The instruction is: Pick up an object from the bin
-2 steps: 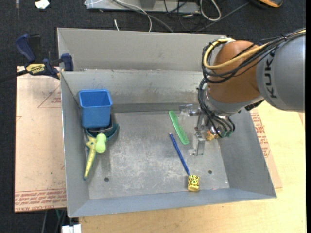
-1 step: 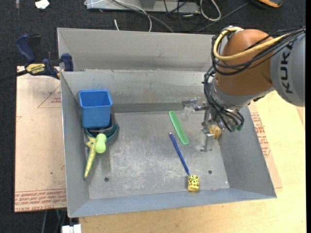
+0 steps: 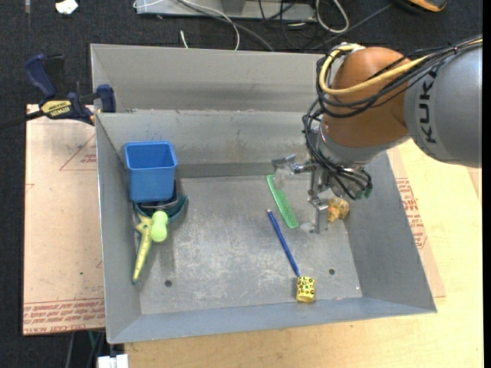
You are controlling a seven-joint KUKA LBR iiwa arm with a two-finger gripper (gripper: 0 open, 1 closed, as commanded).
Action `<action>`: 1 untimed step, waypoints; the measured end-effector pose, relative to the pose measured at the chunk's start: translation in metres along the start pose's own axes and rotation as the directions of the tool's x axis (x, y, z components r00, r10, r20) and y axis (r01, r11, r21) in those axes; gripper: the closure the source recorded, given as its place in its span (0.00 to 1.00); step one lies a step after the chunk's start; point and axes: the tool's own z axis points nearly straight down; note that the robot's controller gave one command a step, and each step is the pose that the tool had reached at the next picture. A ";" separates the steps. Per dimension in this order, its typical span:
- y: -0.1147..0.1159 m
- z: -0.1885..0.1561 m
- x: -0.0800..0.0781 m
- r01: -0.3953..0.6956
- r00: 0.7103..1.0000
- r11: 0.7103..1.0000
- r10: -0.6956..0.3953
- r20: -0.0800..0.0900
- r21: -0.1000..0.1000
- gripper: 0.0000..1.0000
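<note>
**1. Target area.** The gripper [image 3: 316, 219] hangs low in the right half of the grey metal bin [image 3: 230, 282], pointing straight down at the floor. This approach suits small things that lie flat and offer no side to grip.

The nearest thing is a small yellow-tan lump [image 3: 336, 211]. It lies to the right of the flat green plastic comb [image 3: 282, 200], with the gripper tip between the two. The wrist and its cables hide the contact, so it cannot be told whether the claw is wide, narrow or closed on the lump. Treat the lump as not grasped.

**2. Neighbouring things.**
- A thin blue stick [image 3: 282, 244] starts at the front end of the green comb and runs diagonally toward the front wall.
- A short yellow cylinder with dark dots [image 3: 305, 288] lies further forward of the comb, just past the stick's far end.

All of these lie apart from each other, except the stick and the cylinder, which touch, probably where they came to rest. This leaves room for a vertical descent.

**3. Far group.** Well to the left of the comb stands an upright blue square plastic cup [image 3: 149, 171]. A teal round dish [image 3: 175, 209] lies against its front, and a long yellow-green toy [image 3: 148, 244] lies beside the dish. This cluster would be harder to pick from cleanly.
</note>
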 end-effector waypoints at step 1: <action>0.038 0.023 0.017 0.387 0.922 0.922 -0.387 0.002 0.001 0.00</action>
